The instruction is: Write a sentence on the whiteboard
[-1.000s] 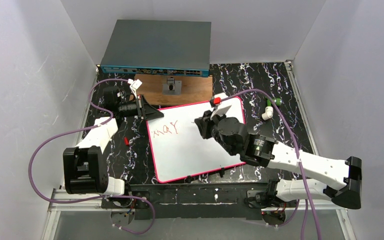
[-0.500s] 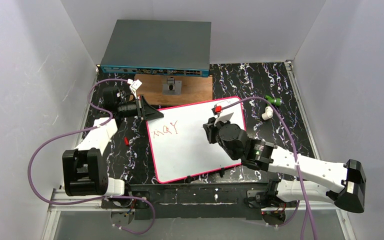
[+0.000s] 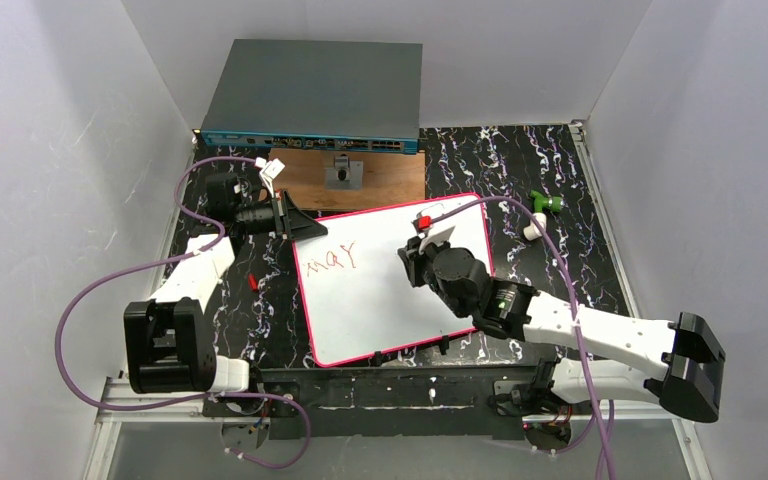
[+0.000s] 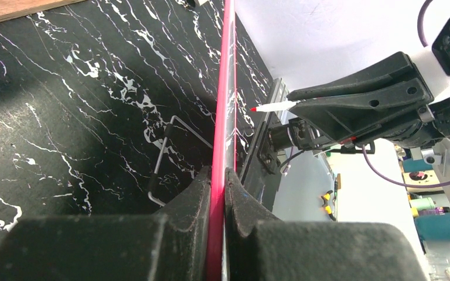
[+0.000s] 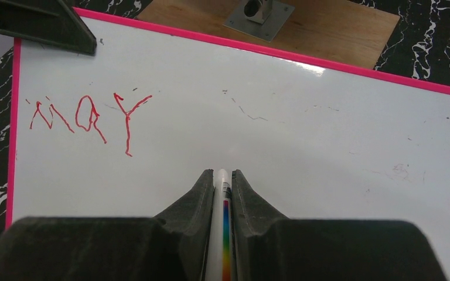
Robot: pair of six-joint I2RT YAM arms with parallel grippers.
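Note:
The whiteboard (image 3: 380,305) lies tilted on the black marbled table, with its pink-red rim all round. Red wobbly lettering reading "may" (image 3: 328,262) sits near its upper left; it also shows in the right wrist view (image 5: 88,117). My left gripper (image 3: 300,225) is shut on the board's upper left corner, and the rim (image 4: 218,146) is pinched between its jaws. My right gripper (image 3: 412,262) hovers over the board's middle, right of the lettering. It is shut on a white marker (image 5: 220,234) with a rainbow stripe. The marker's red tip (image 4: 253,109) is close to the board's surface.
A brown wooden board (image 3: 380,180) with a metal fitting lies behind the whiteboard. A grey network switch (image 3: 315,95) stands at the back. Green (image 3: 542,201) and white (image 3: 530,228) small parts lie right of the board. A small red piece (image 3: 252,282) lies to its left.
My right arm has shifted over the board's middle: the gripper went slightly right and nearer, then back a little left. The lettering is unchanged. The left arm has not moved.

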